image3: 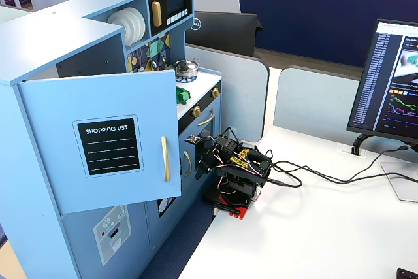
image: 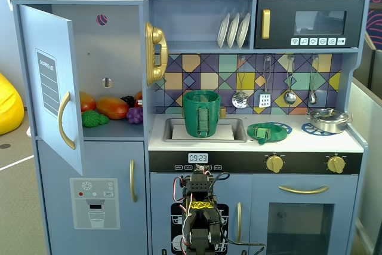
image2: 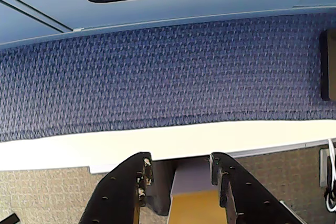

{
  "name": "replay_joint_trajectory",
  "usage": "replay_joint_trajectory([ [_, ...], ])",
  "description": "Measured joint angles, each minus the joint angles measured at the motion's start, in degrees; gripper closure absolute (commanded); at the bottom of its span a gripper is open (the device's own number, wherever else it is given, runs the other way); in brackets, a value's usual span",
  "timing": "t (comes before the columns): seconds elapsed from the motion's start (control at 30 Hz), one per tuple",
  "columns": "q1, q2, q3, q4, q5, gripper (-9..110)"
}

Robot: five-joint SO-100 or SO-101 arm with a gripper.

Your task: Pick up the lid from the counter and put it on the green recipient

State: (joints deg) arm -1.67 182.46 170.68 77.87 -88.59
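Note:
The dark-green lid point(image: 265, 131) lies on the white counter, on a blue burner ring right of the sink. The tall green pot point(image: 201, 113) with its lighter strap handle stands upright in the sink, open on top. In a fixed view from the side, a bit of the lid point(image3: 182, 95) shows past the open door, which hides the pot. My arm point(image: 200, 207) is folded low in front of the toy kitchen, just below the counter. In the wrist view my gripper point(image2: 178, 167) is open and empty, facing blue carpet and the white table edge.
A shiny silver pan point(image: 327, 119) sits on the right burner. The fridge door point(image: 54, 82) stands open at the left, with toy food inside. Utensils hang on the tiled back wall. My arm's base point(image3: 234, 195) stands on the white table point(image3: 313, 227), cables trailing right.

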Motion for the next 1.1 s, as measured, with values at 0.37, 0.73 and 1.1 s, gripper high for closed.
replay_joint_trajectory([
  [0.37, 4.75, 0.0, 0.0, 0.0, 0.0, 101],
  [0.73, 11.95, -6.86, -0.79, -9.84, -1.76, 101],
  [1.1, 26.89, -22.94, -20.21, -43.68, -7.73, 93],
])
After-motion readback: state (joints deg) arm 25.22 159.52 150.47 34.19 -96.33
